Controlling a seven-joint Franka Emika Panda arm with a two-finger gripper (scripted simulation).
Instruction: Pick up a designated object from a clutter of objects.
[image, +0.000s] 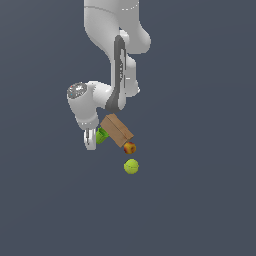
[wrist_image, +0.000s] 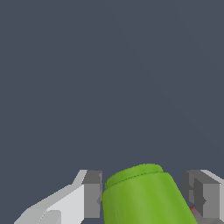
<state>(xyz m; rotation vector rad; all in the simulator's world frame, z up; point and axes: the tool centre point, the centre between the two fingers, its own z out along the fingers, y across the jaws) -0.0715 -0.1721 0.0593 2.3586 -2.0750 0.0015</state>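
Note:
The bright green cup (wrist_image: 142, 197) lies between my two fingers in the wrist view, tilted, with its round end facing away from the camera. My gripper (wrist_image: 146, 194) is open around it: one finger (wrist_image: 92, 194) is almost at its side, and the other finger (wrist_image: 203, 197) stands a small gap away. In the exterior view the gripper (image: 91, 140) is low at the clutter's left end, and the cup (image: 102, 135) shows just to its right, against the brown box (image: 117, 130). A sliver of the small red-and-white item (wrist_image: 193, 212) shows by one finger.
The red-yellow apple-like ball (image: 129, 148) sits at the brown box's lower right end. The yellow-green tennis ball (image: 131, 166) lies apart, just below it. The arm's links (image: 117, 65) rise behind the clutter. The floor is plain dark grey.

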